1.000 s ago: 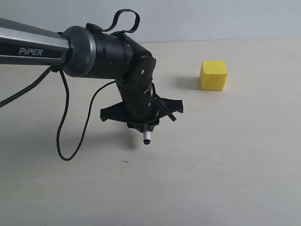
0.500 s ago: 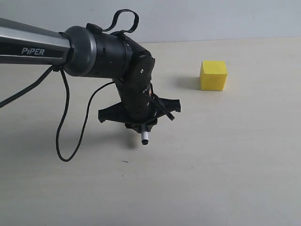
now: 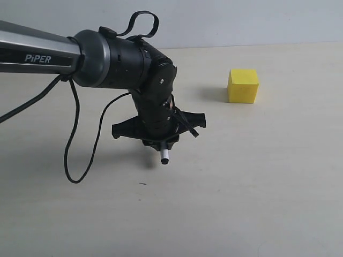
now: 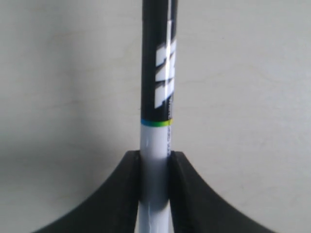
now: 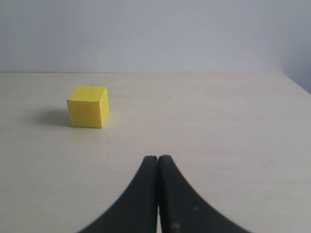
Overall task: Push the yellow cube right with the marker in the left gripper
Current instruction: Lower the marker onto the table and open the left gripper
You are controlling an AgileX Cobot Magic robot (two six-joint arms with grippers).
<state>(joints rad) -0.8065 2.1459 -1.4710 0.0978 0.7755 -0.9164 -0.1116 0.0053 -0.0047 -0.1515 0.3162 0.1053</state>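
Observation:
The yellow cube (image 3: 243, 85) sits on the pale table at the right of the exterior view, and shows again in the right wrist view as the yellow cube (image 5: 88, 106). My left gripper (image 3: 161, 142) hangs left of and nearer than the cube, well apart from it, shut on the marker (image 3: 165, 156), whose white end with a black tip pokes out below. In the left wrist view the marker (image 4: 158, 87) runs straight out between the black fingers (image 4: 121, 194), white barrel gripped, black part with lettering beyond. My right gripper (image 5: 158, 160) is shut and empty; it is out of the exterior view.
A black cable (image 3: 72, 134) loops down from the left arm (image 3: 37, 53) toward the table. The table's far edge meets a grey wall (image 3: 241, 21) behind the cube.
Over the last second the left gripper with the marker shifted slightly left; in the last half second nothing moves. The cube stays put.

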